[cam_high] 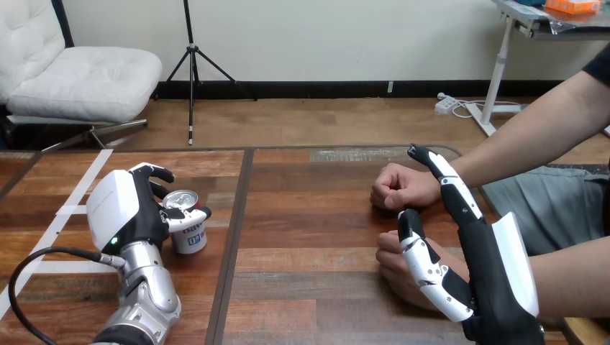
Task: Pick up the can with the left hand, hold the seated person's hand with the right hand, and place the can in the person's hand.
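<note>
The left robot hand (pixel 126 212) curls its fingers round the can (pixel 185 228), upright on the desk (pixel 309 215) near its left edge. The right robot hand (pixel 496 280), fingers straight, rises beside the person's far fist (pixel 398 187) and near fist (pixel 394 272) by the right edge.

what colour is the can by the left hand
The can is white with blue print and a silver top; head view.

Left robot hand (pixel 124 210) curled in grasp, right robot hand (pixel 496 269) straight-fingered.
</note>
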Controlling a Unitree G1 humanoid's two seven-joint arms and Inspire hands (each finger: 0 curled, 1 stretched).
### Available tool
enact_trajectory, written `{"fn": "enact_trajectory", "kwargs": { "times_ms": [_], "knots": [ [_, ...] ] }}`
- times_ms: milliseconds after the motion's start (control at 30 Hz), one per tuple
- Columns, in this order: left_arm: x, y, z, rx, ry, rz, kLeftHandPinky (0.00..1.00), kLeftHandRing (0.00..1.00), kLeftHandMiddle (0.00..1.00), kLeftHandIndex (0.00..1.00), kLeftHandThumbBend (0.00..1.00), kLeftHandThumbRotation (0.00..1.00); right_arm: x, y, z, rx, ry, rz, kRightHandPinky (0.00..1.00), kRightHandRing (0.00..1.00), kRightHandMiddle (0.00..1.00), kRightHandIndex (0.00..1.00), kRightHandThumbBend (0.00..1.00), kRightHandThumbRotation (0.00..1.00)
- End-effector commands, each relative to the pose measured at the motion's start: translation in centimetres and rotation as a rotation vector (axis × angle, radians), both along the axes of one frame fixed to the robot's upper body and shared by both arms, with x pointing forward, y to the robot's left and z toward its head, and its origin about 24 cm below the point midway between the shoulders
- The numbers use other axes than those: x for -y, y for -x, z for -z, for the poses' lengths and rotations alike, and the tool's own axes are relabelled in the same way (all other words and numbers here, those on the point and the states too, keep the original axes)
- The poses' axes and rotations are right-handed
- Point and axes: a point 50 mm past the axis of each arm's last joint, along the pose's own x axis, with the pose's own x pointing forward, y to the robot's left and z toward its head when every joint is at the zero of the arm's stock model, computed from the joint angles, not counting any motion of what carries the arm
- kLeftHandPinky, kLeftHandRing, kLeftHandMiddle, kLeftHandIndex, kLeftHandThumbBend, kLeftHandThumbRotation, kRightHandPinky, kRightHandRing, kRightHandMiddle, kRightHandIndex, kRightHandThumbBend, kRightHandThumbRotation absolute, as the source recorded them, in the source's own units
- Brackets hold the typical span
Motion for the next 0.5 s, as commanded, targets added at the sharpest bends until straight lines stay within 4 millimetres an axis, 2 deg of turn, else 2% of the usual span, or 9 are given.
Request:
{"fn": "enact_trajectory", "kwargs": {
  "times_ms": [0,467],
  "knots": [
    [-0.16,-1.34,-1.93,0.070,-0.017,0.012,0.42,0.43,0.47,0.58,0.71,0.00,-0.04,-0.42,-1.64,0.080,0.007,-0.010,0.94,0.95,0.93,0.90,0.23,0.61],
    [-0.10,-1.11,-1.78,0.086,-0.025,0.013,0.41,0.43,0.46,0.60,0.70,0.00,0.00,-0.45,-1.63,0.085,-0.010,-0.012,0.94,0.96,0.93,0.90,0.23,0.60]
  ]
}}
